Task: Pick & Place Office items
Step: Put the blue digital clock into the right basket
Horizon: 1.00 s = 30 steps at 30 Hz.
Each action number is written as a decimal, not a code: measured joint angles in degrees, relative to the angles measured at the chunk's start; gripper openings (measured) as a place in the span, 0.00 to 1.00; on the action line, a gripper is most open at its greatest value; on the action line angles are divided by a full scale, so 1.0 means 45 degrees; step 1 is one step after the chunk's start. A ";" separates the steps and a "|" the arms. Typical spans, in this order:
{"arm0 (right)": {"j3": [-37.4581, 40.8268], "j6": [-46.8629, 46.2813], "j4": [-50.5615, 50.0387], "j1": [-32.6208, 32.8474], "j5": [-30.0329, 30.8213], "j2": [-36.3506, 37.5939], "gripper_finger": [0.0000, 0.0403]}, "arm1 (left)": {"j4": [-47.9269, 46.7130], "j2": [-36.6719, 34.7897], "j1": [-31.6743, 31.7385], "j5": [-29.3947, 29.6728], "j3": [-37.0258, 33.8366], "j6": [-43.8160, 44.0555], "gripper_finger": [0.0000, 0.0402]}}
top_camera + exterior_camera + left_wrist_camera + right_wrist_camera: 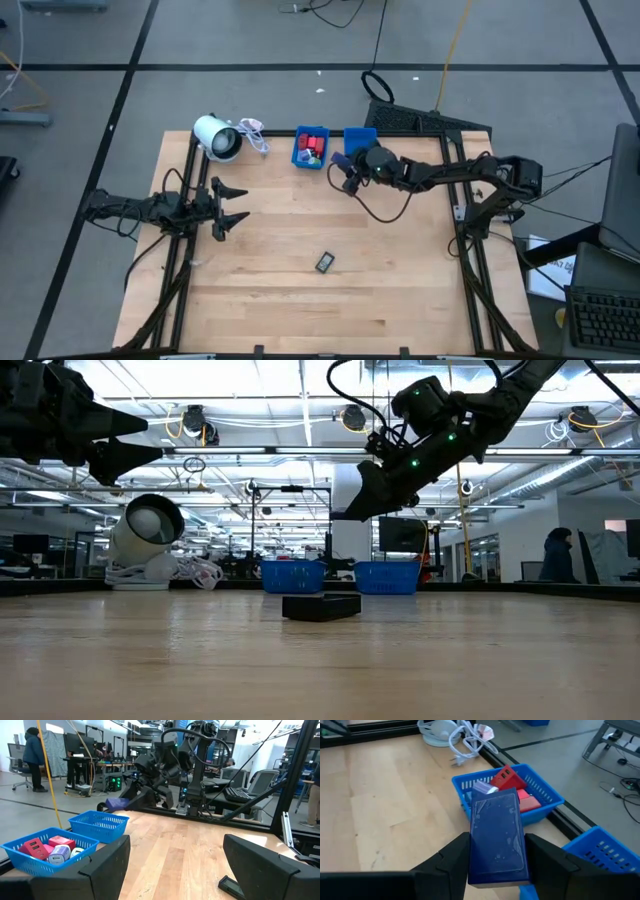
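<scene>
The right gripper (496,851) grasps a dark blue block (496,836) above the tabletop (300,230), near two bins (311,148); released early, it misses. Left gripper (228,208) waits, jaws released.

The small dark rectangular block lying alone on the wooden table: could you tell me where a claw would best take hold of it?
Probably from straight above, fingers closing across the shorter width of the small dark rectangular block. It lies flat and low on the wooden table, so its sides offer little height, and nothing stands near it.
</scene>
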<state>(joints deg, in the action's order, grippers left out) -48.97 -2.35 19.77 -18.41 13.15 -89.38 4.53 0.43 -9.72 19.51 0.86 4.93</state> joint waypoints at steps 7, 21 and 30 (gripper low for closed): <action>0.0000 0.0000 0.0000 -0.0483 0.0000 0.0000 0.41 | -0.0001 0.0000 -0.0002 0.0002 0.0000 0.0000 0.81; 0.0000 0.0000 0.0000 -0.1260 -0.0003 0.0000 0.41 | 0.0001 -0.0001 -0.0002 0.0003 0.0000 0.0000 0.81; 0.0000 -0.0005 -0.0005 -0.1860 -0.0644 0.0000 0.41 | -0.0004 -0.0001 -0.0004 0.0002 0.0000 0.0000 0.81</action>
<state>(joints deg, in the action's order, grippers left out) -48.97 -2.37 19.75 -26.78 10.25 -89.38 4.51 0.42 -9.73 19.52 0.86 4.93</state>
